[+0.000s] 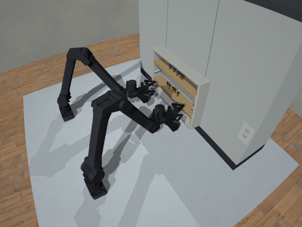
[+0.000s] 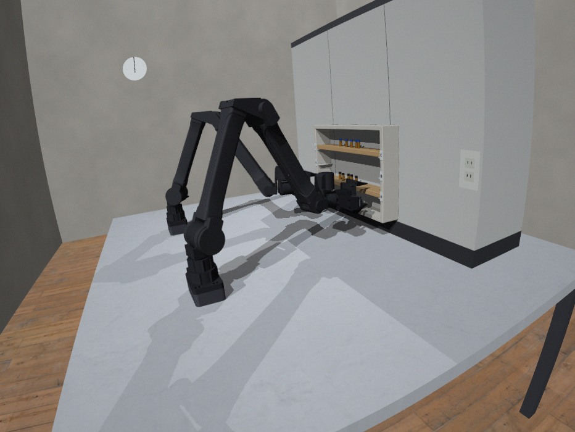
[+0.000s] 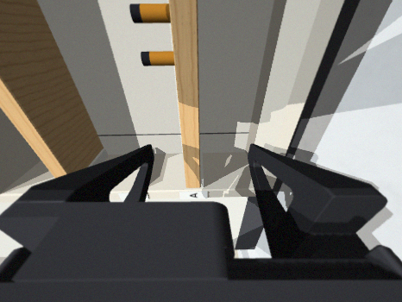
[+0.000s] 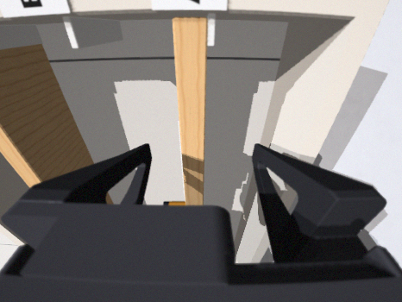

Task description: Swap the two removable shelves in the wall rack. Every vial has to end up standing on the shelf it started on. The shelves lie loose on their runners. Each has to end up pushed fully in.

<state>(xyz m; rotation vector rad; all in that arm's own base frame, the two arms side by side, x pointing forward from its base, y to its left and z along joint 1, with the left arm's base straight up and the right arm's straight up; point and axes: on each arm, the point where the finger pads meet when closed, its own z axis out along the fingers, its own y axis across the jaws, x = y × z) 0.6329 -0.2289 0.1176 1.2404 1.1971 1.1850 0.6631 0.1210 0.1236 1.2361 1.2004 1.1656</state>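
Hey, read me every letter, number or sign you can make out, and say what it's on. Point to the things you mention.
"A": sideways, on a white label at the rack's edge (image 3: 170,193), by the lower shelf (image 3: 190,95) (image 4: 191,95).
Cut off, unreadable for certain: the marks on two labels (image 4: 34,6) (image 4: 172,4).
Too small to read: other rack labels.
Clock (image 2: 128,70): no numerals visible.
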